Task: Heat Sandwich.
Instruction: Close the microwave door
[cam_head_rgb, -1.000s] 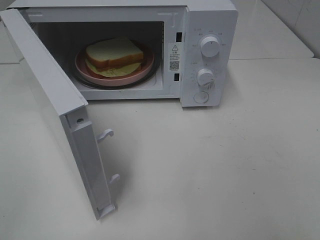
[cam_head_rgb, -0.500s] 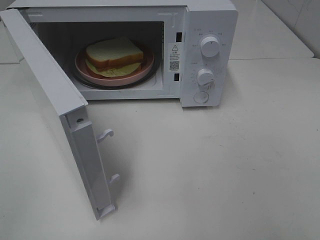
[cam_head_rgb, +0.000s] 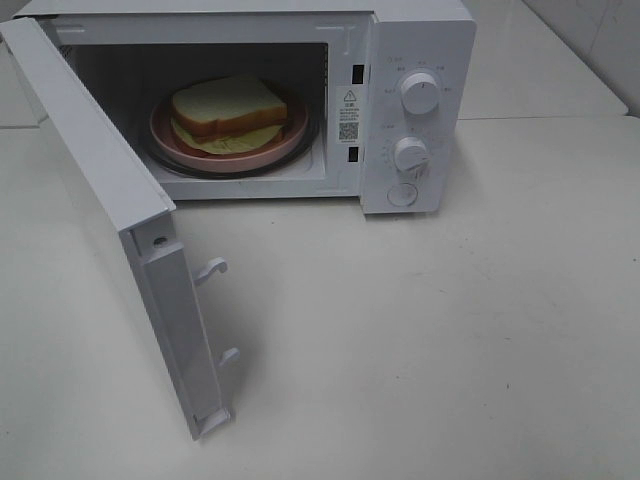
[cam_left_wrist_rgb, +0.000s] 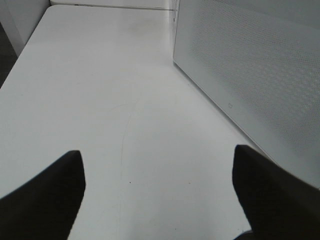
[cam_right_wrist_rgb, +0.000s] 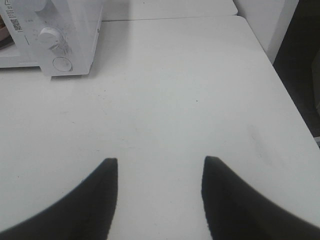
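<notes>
Two latch hooks (cam_head_rgb: 212, 268) stuck out from the free edge of the door (cam_head_rgb: 100, 170), which stood swung wide toward the left front of the table and walled off that side of the oven's mouth. Inside the white microwave (cam_head_rgb: 420, 60) the sandwich (cam_head_rgb: 228, 108) lay on a pink plate (cam_head_rgb: 292, 138), and the plate rested on the dark turntable (cam_head_rgb: 170, 160) within the cavity, whose opening faced the open table. Two knobs (cam_head_rgb: 420, 92) sat one above the other on the panel at the right, with a round button (cam_head_rgb: 402, 195) below them. The left gripper (cam_left_wrist_rgb: 157, 162) hovered beside the door's dotted outer face, its jaws spread wide and holding nothing. The right gripper (cam_right_wrist_rgb: 159, 167) hung over the table to the right front of the microwave, its jaws likewise parted and empty. Ahead of the microwave the table (cam_head_rgb: 450, 330) ran open to the edges of the high view, and the right wrist view showed its right edge dropping to dark floor. The top was matte off-white and faintly scuffed, with a seam to a second table behind and pale wall at the far right corner.
</notes>
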